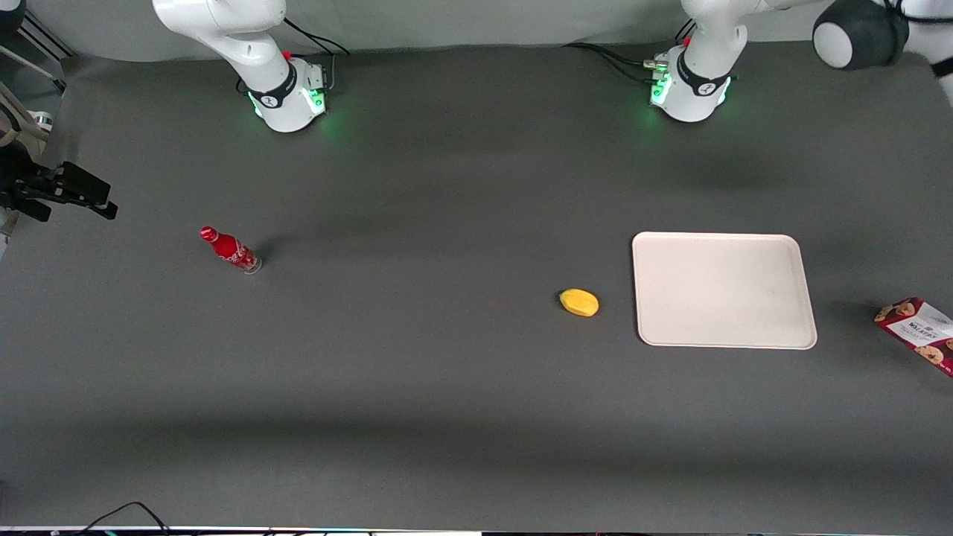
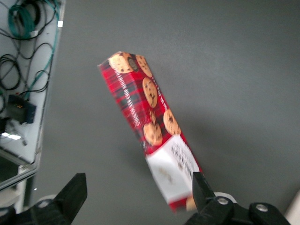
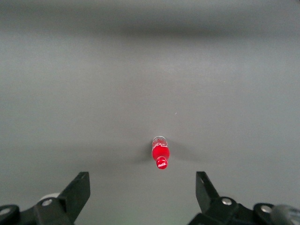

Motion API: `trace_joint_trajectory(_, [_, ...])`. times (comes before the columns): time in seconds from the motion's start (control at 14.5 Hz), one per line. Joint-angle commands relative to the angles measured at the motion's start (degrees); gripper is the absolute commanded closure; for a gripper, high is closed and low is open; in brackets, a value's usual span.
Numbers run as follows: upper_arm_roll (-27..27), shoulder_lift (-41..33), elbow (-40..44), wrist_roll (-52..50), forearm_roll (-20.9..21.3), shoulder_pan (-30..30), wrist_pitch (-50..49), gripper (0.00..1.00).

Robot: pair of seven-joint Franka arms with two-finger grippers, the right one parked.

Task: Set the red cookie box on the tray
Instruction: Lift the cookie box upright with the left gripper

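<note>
Gripper (image 2: 136, 197) hovering spread wide above red cookie box (image 2: 149, 133).
I'm seeing its long axis slanting; front view's edge is cropping it, apart from tray (image 1: 804, 298).

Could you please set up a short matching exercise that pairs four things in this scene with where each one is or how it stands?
Things:
1. red cookie box
2. tray
3. yellow fruit
4. claw

Places or states:
A. lies right beside the tray, toward the parked arm's end
B. open, above the cookie box
C. flat on the table with nothing on it
D. on the table at the working arm's end, off the tray

Pairs: 1-D, 2-C, 3-A, 4-B
</note>
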Motion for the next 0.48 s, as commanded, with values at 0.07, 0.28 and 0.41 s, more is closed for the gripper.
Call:
trace_joint_trajectory(0.07, [0.9,7.5,-0.3,6.9,-9.0,1.2,9.9,0.00])
trace_joint_trajectory(0.28, [1.0,10.0,-0.7,10.0,-12.6,2.3,13.9,0.66])
trace_joint_trajectory(0.41, [1.0,10.3,-0.8,10.2,-13.3,2.3,14.1,1.00])
